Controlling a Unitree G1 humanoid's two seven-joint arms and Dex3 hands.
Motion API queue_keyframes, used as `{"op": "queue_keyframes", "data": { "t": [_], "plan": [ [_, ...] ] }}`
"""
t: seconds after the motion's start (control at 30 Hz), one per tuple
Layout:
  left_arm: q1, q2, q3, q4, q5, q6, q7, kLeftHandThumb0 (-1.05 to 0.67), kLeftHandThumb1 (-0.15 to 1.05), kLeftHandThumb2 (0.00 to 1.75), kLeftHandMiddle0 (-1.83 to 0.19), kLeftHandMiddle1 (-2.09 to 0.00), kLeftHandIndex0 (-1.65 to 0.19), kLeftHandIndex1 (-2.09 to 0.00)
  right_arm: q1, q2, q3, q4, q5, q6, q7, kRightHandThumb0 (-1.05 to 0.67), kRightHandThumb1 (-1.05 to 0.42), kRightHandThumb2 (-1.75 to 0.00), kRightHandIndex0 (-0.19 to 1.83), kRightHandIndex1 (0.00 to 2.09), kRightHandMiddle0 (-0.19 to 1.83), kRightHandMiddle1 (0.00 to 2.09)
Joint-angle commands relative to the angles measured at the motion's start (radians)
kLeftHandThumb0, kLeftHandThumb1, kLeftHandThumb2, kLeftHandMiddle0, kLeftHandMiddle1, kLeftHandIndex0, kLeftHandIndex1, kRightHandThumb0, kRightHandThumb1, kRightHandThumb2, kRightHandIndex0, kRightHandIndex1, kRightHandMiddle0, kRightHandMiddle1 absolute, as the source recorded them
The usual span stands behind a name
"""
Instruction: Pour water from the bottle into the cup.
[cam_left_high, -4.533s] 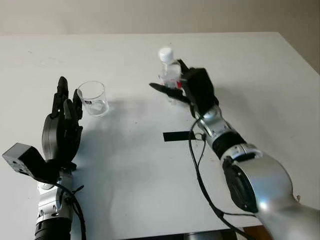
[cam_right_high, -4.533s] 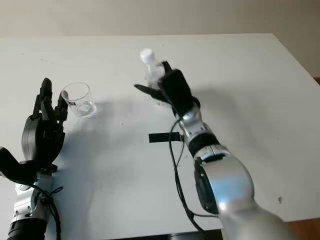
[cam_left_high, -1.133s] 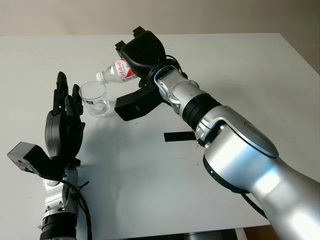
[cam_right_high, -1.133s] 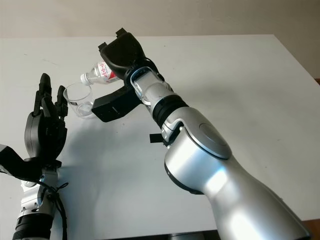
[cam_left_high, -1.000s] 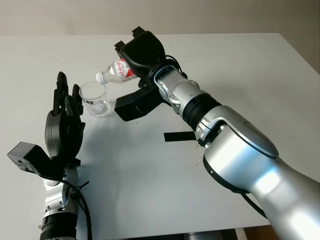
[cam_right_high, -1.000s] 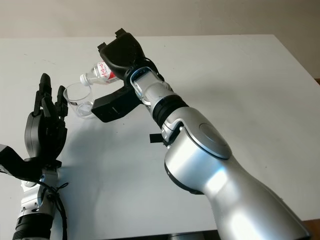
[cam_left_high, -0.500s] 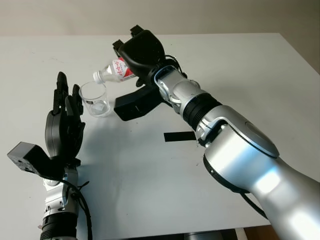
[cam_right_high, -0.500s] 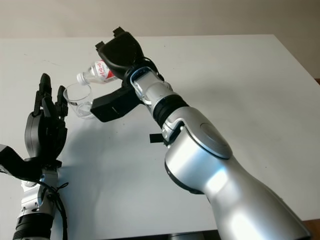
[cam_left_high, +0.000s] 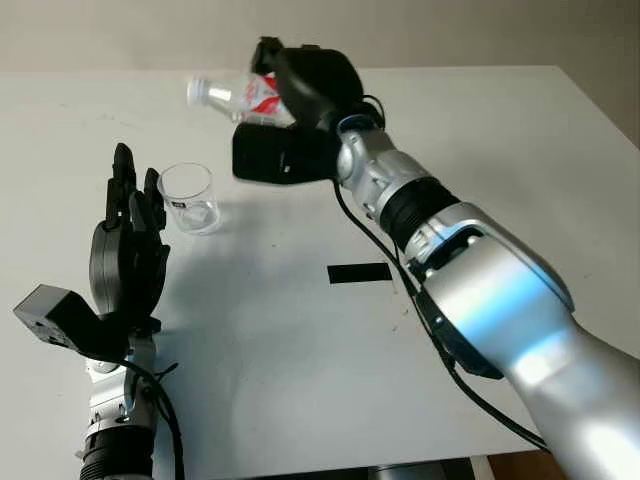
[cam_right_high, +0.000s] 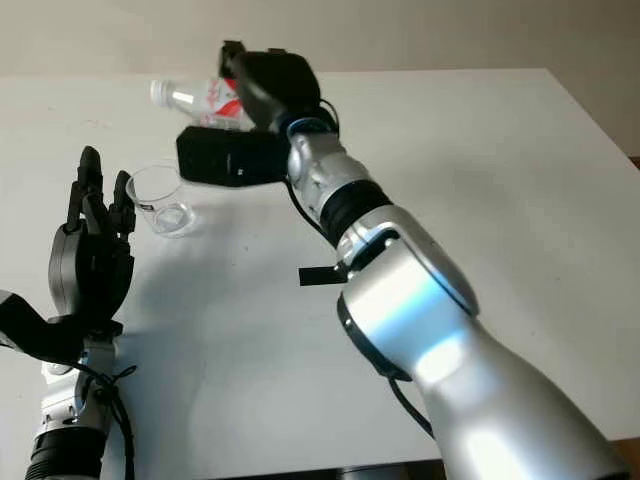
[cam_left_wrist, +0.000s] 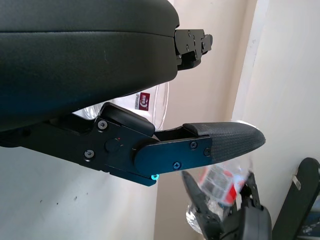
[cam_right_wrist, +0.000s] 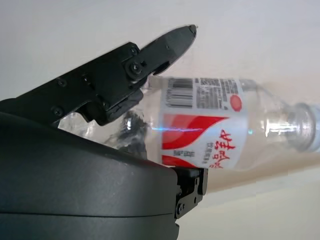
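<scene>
— Which step are you on?

— My right hand (cam_left_high: 300, 85) has its fingers wrapped round the bottle (cam_left_high: 235, 93) and holds it up over the far side of the table (cam_left_high: 560, 180). The bottle lies close to level, its neck pointing left. Its mouth sits farther from me than the cup (cam_left_high: 188, 197) and a little above it, not over the rim. I judge this to be either the tail end of a pour or the gap between two tips. The cup stands upright on the table, left of centre; I cannot tell how much water is in it.

— And your other hand?

— My left hand (cam_left_high: 128, 255) is open, holding nothing. It stands on the near left, palm side toward the cup, fingertips just beside the cup's left wall. I cannot say whether they touch it.

— What does the next move call for?

— If more water is wanted, I would bring the bottle's mouth nearer and lower until it is over the cup's opening, then tip the neck down slowly. If the pour is done, I would turn the bottle upright and set it on bare table right of the cup, away from the black strip of tape (cam_left_high: 359, 272).

— How is the arm set?

— My right arm reaches from the near right across the table, forearm stretched toward the far left, wrist rolled so the bottle lies sideways.
</scene>
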Motion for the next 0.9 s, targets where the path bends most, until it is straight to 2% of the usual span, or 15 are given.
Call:
{"op": "queue_keyframes", "data": {
  "t": [0.0, 0.03, 0.17, 0.27, 0.37, 0.57, 0.67, 0.73, 0.87],
  "plan": [
    [0.047, -0.018, 0.002, 0.029, -0.007, -0.004, -0.008, -0.87, 1.05, 0.55, 0.04, 0.00, 0.07, 0.00, 0.015, -0.013, -0.055, -0.024, 0.047, -0.015, 0.008, -0.17, -1.04, -0.12, 1.00, 2.09, 0.88, 2.09],
    [0.048, -0.018, 0.002, 0.024, -0.009, 0.002, -0.006, -0.87, 1.05, 0.55, 0.04, 0.00, 0.07, 0.00, 0.019, -0.013, -0.082, -0.026, 0.074, -0.011, 0.021, -0.17, -1.04, -0.14, 1.08, 2.09, 0.98, 2.09],
    [0.048, -0.010, 0.002, 0.017, -0.010, 0.018, -0.005, -0.88, 1.05, 0.55, 0.02, 0.00, 0.06, 0.00, 0.060, -0.028, -0.192, -0.040, 0.191, -0.042, 0.095, -0.17, -1.03, -0.16, 1.15, 2.09, 1.10, 2.09],
    [0.045, -0.003, 0.005, 0.014, -0.015, 0.026, -0.008, -0.88, 1.05, 0.54, 0.01, 0.00, 0.05, 0.00, 0.090, -0.038, -0.276, -0.052, 0.283, -0.054, 0.160, -0.19, -1.03, -0.14, 1.26, 2.09, 1.32, 2.09],
    [0.047, 0.005, 0.007, 0.014, -0.012, 0.031, -0.009, -0.88, 1.05, 0.54, 0.01, 0.00, 0.04, 0.00, 0.124, -0.047, -0.343, -0.067, 0.358, -0.076, 0.227, -0.19, -1.04, -0.15, 1.32, 2.09, 1.40, 2.09],
    [0.046, 0.021, 0.008, 0.014, -0.014, 0.036, -0.025, -0.87, 1.05, 0.56, -0.02, 0.00, 0.02, 0.00, 0.214, -0.052, -0.495, -0.104, 0.543, -0.116, 0.416, -0.17, -1.05, -0.25, 1.37, 2.09, 1.38, 2.09],
    [0.044, 0.029, 0.010, 0.015, -0.017, 0.044, -0.031, -0.87, 1.05, 0.55, -0.02, 0.00, 0.01, 0.00, 0.254, -0.046, -0.538, -0.121, 0.602, -0.118, 0.478, -0.17, -0.94, -0.45, 1.52, 2.09, 1.24, 2.09],
    [0.045, 0.033, 0.013, 0.010, -0.020, 0.052, -0.035, -0.87, 1.05, 0.54, -0.02, 0.00, 0.01, 0.00, 0.281, -0.042, -0.551, -0.135, 0.625, -0.124, 0.508, -0.17, -0.92, -0.50, 1.55, 2.09, 1.20, 2.09],
    [0.053, 0.039, 0.014, -0.001, -0.019, 0.056, -0.043, -0.87, 1.05, 0.54, -0.02, 0.00, 0.02, 0.00, 0.329, -0.045, -0.556, -0.167, 0.646, -0.138, 0.560, -0.17, -1.03, -0.33, 1.54, 2.09, 1.13, 2.09]
  ]
}}
